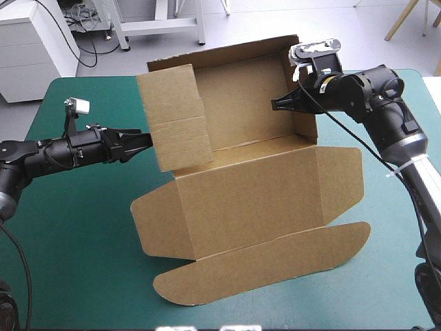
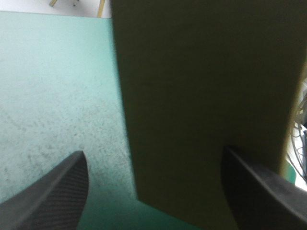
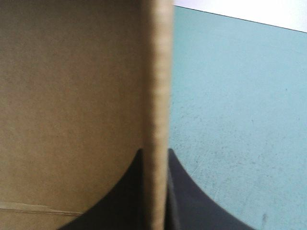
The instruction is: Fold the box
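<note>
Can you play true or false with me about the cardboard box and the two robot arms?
1. The right tool is pinching a raised wall of the box. True.
2. The left tool is squeezed shut. False: its fingers stand apart, with a raised flap of board between them.
3. The lid lies flat on the teal-green cover. True.
4. The box is white. False: it is brown.
5. The far wall lies flat on the table. False: it stands upright.
</note>
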Tool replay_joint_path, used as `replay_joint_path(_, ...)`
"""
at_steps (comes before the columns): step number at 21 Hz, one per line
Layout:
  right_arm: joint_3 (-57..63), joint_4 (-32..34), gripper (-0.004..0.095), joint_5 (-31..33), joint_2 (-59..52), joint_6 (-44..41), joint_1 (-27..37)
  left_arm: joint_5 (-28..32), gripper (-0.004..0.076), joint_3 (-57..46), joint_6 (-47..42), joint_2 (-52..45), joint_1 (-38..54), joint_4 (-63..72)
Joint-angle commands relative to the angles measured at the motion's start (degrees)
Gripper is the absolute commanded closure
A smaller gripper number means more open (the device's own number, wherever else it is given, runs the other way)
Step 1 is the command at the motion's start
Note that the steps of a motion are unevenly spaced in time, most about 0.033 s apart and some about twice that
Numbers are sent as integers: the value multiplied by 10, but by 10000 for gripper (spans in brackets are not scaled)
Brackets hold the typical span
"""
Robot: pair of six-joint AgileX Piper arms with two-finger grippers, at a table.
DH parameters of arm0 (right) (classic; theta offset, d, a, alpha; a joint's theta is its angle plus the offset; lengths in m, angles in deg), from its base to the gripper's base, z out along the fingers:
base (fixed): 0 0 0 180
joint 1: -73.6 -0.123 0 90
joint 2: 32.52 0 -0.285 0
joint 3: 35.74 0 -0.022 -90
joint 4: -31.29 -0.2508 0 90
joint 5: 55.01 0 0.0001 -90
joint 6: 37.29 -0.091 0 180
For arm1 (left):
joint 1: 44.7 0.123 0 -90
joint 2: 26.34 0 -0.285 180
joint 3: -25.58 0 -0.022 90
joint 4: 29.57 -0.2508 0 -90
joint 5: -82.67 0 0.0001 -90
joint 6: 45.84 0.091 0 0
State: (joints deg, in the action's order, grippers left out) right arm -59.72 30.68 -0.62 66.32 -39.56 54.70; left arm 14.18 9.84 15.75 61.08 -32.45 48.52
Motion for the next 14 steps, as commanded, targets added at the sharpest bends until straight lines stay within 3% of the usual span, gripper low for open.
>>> replay_joint_path(1, -17, 16, 927, -41, -12, -11, 3, -61, 178, 15, 12, -28, -25, 88)
replay_joint_path(12, -17, 31, 925, -45, -4, -42, 0, -48, 178, 15, 9, -28, -63, 125)
replay_joint_path(14, -17, 46, 925, -46, -4, -52, -24, -33, 178, 15, 2, -28, -64, 111)
